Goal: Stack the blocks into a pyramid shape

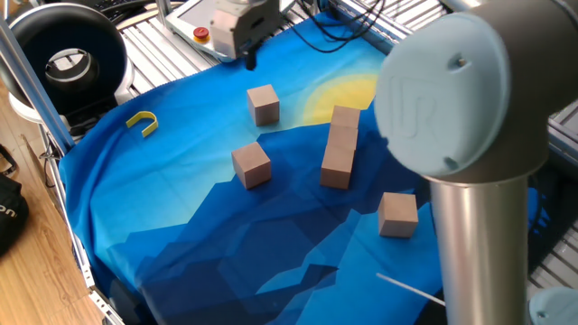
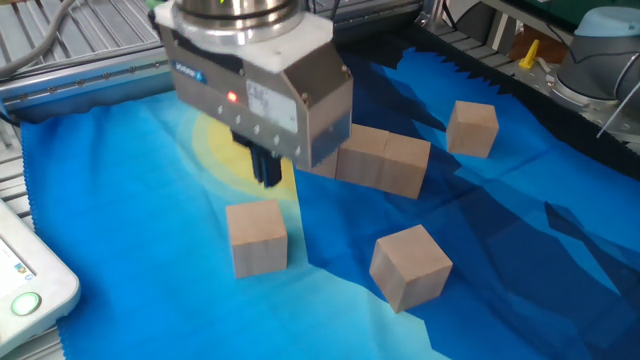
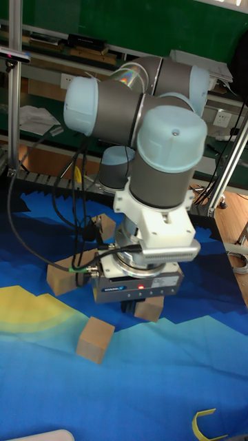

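Note:
Several plain wooden blocks lie on the blue cloth. Three of them form a touching row [image 1: 340, 143] [image 2: 378, 160]. Single blocks sit apart: one on the yellow patch's edge [image 1: 264, 104] [image 2: 257, 237] [image 3: 95, 340], one in front [image 1: 251, 165] [image 2: 410, 265], and one far off [image 1: 397, 214] [image 2: 472, 128]. My gripper [image 1: 250, 60] [image 2: 267, 172] [image 3: 129, 307] hangs above the cloth, just behind and over the block by the yellow patch. Its dark fingers are shut together with nothing between them. The gripper body hides part of the row's end.
A small yellow U-shaped piece [image 1: 142, 122] [image 3: 207, 424] lies near the cloth's edge. A teach pendant [image 1: 209, 23] and a black round device [image 1: 68, 59] sit beyond the cloth. A thin white stick [image 1: 411, 284] juts out from the arm.

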Controlling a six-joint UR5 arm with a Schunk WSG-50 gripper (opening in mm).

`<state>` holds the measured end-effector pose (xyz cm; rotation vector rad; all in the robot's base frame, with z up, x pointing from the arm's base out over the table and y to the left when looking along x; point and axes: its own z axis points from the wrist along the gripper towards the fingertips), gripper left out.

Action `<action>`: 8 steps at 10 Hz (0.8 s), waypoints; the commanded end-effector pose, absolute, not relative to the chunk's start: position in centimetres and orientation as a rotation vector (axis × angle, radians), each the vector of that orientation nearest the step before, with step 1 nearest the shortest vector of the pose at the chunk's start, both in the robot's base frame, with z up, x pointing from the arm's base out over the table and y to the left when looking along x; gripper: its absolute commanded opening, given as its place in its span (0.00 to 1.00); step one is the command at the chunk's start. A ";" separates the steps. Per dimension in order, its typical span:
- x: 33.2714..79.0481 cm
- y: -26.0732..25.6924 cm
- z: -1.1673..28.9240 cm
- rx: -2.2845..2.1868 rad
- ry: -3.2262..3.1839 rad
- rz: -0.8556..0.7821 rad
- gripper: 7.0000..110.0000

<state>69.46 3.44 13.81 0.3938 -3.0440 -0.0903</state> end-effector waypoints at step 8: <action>75.6 6.7 10.9 0.156 -3.144 -0.049 0.00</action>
